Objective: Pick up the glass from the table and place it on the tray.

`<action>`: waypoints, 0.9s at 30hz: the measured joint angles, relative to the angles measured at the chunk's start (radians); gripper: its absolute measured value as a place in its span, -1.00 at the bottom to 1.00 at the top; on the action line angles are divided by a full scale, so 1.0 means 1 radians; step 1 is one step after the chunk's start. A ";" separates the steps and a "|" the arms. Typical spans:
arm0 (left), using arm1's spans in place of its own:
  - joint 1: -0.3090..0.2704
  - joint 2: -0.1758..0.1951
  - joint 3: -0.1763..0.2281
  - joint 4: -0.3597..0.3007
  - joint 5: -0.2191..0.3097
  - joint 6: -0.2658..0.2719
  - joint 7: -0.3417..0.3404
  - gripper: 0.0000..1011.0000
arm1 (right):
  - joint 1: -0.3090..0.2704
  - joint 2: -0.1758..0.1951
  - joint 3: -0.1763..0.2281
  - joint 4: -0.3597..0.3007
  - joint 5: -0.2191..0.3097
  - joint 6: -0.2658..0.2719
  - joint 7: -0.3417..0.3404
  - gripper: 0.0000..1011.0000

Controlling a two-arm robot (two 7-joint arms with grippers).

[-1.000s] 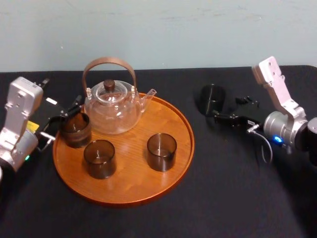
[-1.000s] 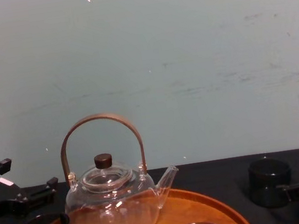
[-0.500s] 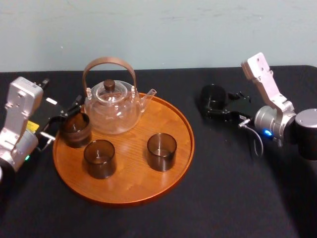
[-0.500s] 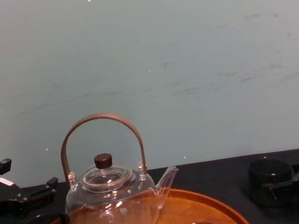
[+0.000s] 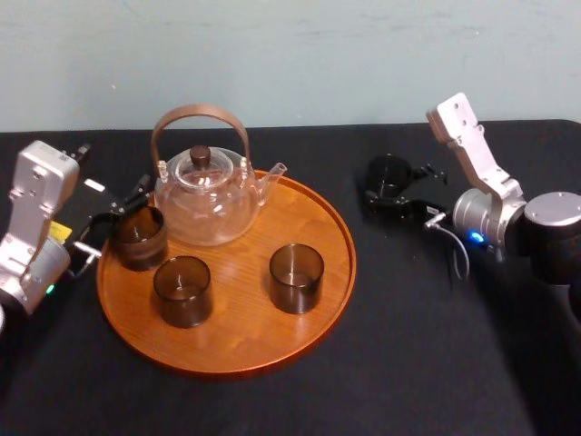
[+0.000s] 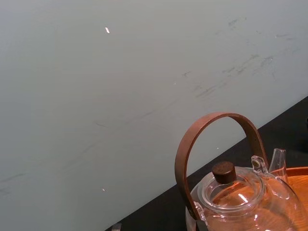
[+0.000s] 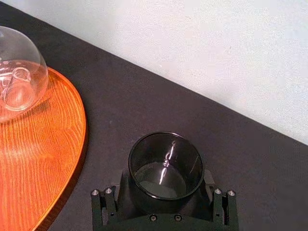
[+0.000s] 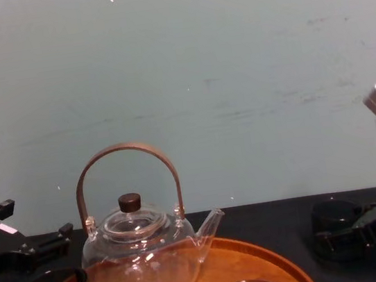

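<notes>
The dark glass (image 7: 165, 166) stands on the black counter (image 5: 408, 345), to the right of the wooden tray (image 5: 338, 272) and apart from its rim. The right pincer (image 5: 392, 193) reaches in low from the side and straddles the glass's lower wall, probably so a lift keeps it level. I cannot tell whether it already squeezes. The glass is upright, its long axis vertical and its mouth upward. The left pincer (image 5: 111, 222) rests spread and empty by the tray's left rim.

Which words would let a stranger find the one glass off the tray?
On the black table, look right of the round wooden tray. A dark smoky glass stands there alone with the right end effector around it; the other three glasses sit on the tray.
</notes>
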 joint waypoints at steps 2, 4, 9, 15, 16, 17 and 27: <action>0.000 0.000 0.000 0.000 0.000 0.000 0.000 0.98 | 0.004 -0.006 0.001 0.006 -0.007 -0.002 0.003 0.98; 0.000 0.000 0.000 0.000 0.000 0.000 0.000 0.98 | 0.006 -0.009 0.002 0.009 -0.012 -0.003 0.003 0.98; 0.000 0.000 0.000 0.000 0.000 0.000 0.000 0.98 | 0.007 -0.012 0.002 0.011 -0.017 -0.004 0.003 0.98; 0.000 0.000 0.000 0.000 0.000 0.000 0.000 0.98 | 0.007 -0.010 0.002 0.010 -0.016 -0.004 0.002 0.98; 0.000 0.000 0.000 0.000 0.000 0.000 0.000 0.98 | 0.007 -0.010 0.002 0.010 -0.016 -0.004 0.002 0.98; 0.000 0.000 0.000 0.000 0.000 0.000 0.000 0.98 | 0.007 -0.010 0.002 0.010 -0.016 -0.004 0.002 0.97; 0.000 0.000 0.000 0.000 0.000 0.000 0.000 0.98 | 0.006 -0.009 0.002 0.009 -0.013 -0.004 0.002 0.78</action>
